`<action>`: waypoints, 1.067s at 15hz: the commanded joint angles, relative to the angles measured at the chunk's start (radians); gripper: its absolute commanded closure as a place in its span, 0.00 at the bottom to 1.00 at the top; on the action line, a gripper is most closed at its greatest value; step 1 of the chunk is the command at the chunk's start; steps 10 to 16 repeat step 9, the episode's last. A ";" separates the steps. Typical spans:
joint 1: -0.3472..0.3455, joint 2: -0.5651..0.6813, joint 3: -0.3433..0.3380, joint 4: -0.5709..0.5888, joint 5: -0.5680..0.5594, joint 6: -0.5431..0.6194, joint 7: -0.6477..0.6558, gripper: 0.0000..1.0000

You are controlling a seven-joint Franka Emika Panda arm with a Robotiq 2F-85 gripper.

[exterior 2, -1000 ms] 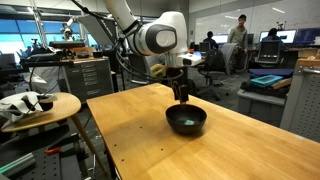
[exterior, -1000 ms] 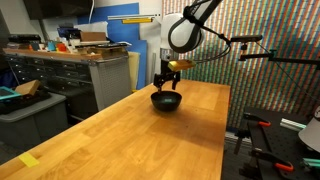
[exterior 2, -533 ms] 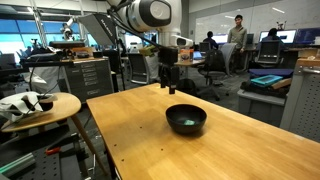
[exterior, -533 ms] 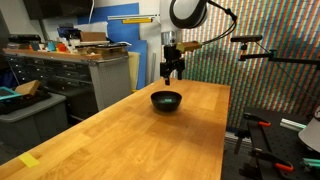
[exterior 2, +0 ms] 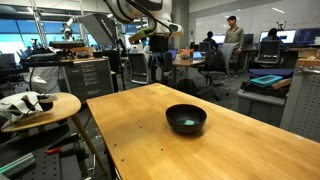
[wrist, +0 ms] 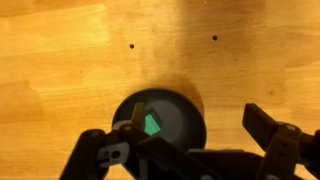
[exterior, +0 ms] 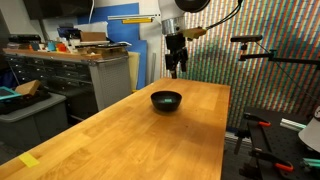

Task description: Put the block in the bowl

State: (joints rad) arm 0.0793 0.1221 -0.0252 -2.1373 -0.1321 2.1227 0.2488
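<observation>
The green block [wrist: 152, 125] lies inside the black bowl [wrist: 160, 120], a little off the bowl's middle in the wrist view and resting on its dark bottom. The bowl stands upright on the wooden surface [wrist: 60, 60], and shows in both exterior views [exterior: 166, 100] [exterior 2: 186, 119]. In those two views the block is just a small green patch.

The claw [wrist: 175, 135] hangs above the bowl, well clear of its rim and touching nothing. Its two fingers [wrist: 268, 132] stand wide apart, the left one over the bowl and the right one past its right side as the wrist camera looks down, with only air between them. In an exterior view the claw [exterior: 176, 70] points downward above and just behind the bowl, with a clear gap of air between its tips and the rim.

Two small dark holes [wrist: 132, 45] mark the wood beyond the bowl in the wrist view. A flat yellow tape patch [exterior: 28, 160] sits on the surface far from the bowl, near the corner closest to the camera. Behind the bowl, in the background of an exterior view, a person [exterior 2: 233, 30] stands among office desks.
</observation>
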 commanded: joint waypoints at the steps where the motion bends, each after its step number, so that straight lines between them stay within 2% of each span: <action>1: -0.011 -0.010 0.019 -0.004 -0.007 -0.004 0.000 0.00; 16: -0.009 -0.029 0.025 -0.019 -0.011 -0.008 -0.001 0.00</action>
